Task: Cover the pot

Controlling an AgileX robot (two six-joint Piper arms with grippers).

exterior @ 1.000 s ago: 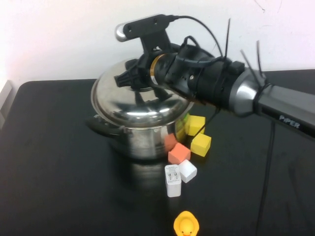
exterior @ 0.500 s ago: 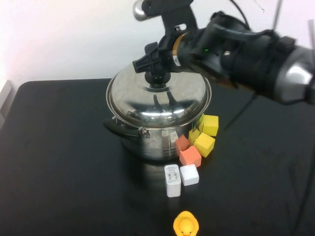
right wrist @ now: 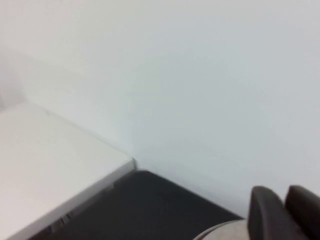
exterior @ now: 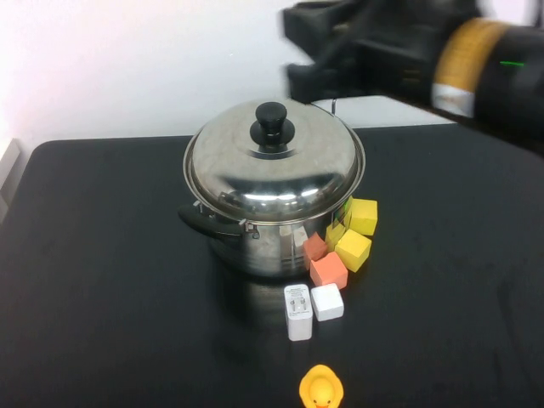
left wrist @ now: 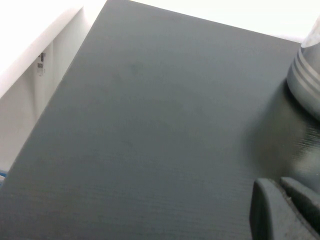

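The domed steel lid with black knob (exterior: 274, 159) sits squarely on the large stainless-steel pot (exterior: 259, 242) mid-worktop (exterior: 93, 280), covering it. Right gripper (exterior: 308, 53) hangs above, grasping nothing, fingers nearly closed. Left gripper (left wrist: 282, 212) rests low beside the pot, fully closed.

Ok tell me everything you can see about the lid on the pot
The lid is a domed disc of shiny, mirror-like steel with a round black knob at its centre. It sits level on the pot, covering the opening, its rim overhanging the pot's wall. Nothing else touches it: the right gripper hangs above and behind it, blurred, and the left gripper sits low over the table, off to the pot's side. The coloured blocks lie beside the pot, below the lid's rim.
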